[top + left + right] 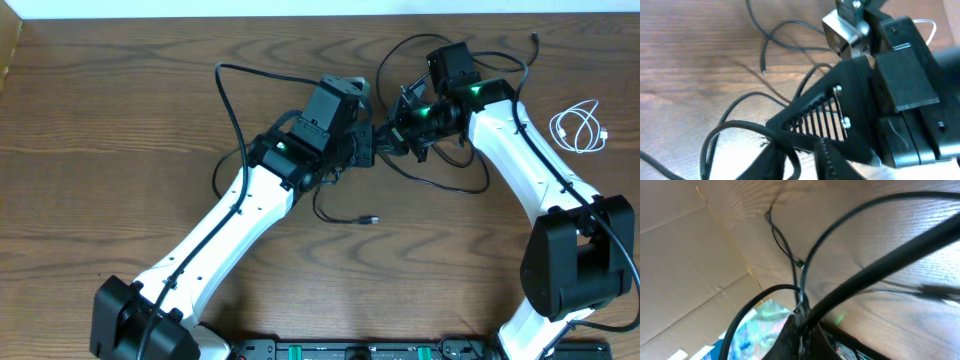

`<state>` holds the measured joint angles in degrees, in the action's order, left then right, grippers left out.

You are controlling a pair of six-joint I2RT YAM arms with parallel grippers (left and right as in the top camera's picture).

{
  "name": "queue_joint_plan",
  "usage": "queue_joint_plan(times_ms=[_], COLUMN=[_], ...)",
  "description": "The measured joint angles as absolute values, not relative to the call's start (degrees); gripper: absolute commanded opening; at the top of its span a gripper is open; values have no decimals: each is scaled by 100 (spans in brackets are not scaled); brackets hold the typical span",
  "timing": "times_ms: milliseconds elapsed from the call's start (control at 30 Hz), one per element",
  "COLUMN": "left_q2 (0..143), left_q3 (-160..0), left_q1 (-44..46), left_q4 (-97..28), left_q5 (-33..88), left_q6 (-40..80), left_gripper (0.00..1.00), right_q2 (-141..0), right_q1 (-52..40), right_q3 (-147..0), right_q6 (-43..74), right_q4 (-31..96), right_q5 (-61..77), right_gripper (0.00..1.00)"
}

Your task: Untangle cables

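The right gripper (398,130) has its jaws pressed together on the black cord (229,100); in the right wrist view thin strands run straight down into the dark fingertips. The left gripper (368,148) meets it tip to tip at mid-table. A loop of the same cord crosses its fingers in the left wrist view, but I cannot tell whether its jaws are spread or pinching. From that meeting point the black cord swings out in a wide loop toward four o'clock. One plug end (371,219) lies at about six o'clock and another strand trails toward one o'clock. The white cord (580,128) lies coiled on the wooden table (120,150), well apart at three o'clock, touching neither gripper.
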<state>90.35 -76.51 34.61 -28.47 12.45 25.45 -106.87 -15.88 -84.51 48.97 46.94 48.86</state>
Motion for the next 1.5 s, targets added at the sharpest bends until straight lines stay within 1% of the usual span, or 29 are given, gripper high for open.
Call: queue_joint_plan(times_ms=[67, 100, 200, 233, 267, 300, 333, 567, 733, 933, 1267, 1500], left_q2=[9035, 9035, 9035, 9035, 9035, 9035, 9035, 9035, 9035, 9035, 8818, 8114], left_q3=[-7651, -7651, -7651, -7651, -7651, -7651, -7651, -7651, -7651, -7647, -7623, -7620], left_q1=[3459, 3450, 3422, 3422, 3424, 3422, 3422, 3271, 3074, 2711, 1859, 1345], left_q4=[-2845, -2834, -2794, -2794, -2797, -2799, -2801, -2775, -2648, -2390, -1382, -1341], left_q5=[1164, 1122, 985, 908, 862, 821, 794, 738, 978, 1905, 3946, 4536], left_q6=[2545, 2543, 2545, 2545, 2545, 2552, 2561, 2709, 2982, 3301, 4088, 4394], left_gripper=[35, 38, 38, 34, 25, 14, 7, 7, 7, 7, 7, 7], right_q2=[-10687, -10687, -10687, -10687, -10687, -10687, -10687, -10687, -10687, -10687, -10687, -10687], right_q1=[-1588, -1588, -1588, -1590, -1590, -1590, -1590, -1621, -1669, -1695, -1734, -1693], right_q3=[-8449, -8444, -8436, -8436, -8436, -8436, -8436, -8436, -8436, -8436, -8436, -8442], right_q6=[4812, 4744, 4569, 4534, 4484, 4434, 4375, 3588, 3339, 3251, 3238, 3264], right_q4=[4622, 4536, 4353, 4322, 4313, 4303, 4294, 4281, 4278, 4276, 4274, 4493], right_q5=[4950, 4995, 5098, 5118, 5135, 5151, 5168, 5157, 4615, 3841, 2773, 2040], right_gripper=[1, 1, 1, 1, 1, 1, 1, 1, 1, 1, 1, 1])
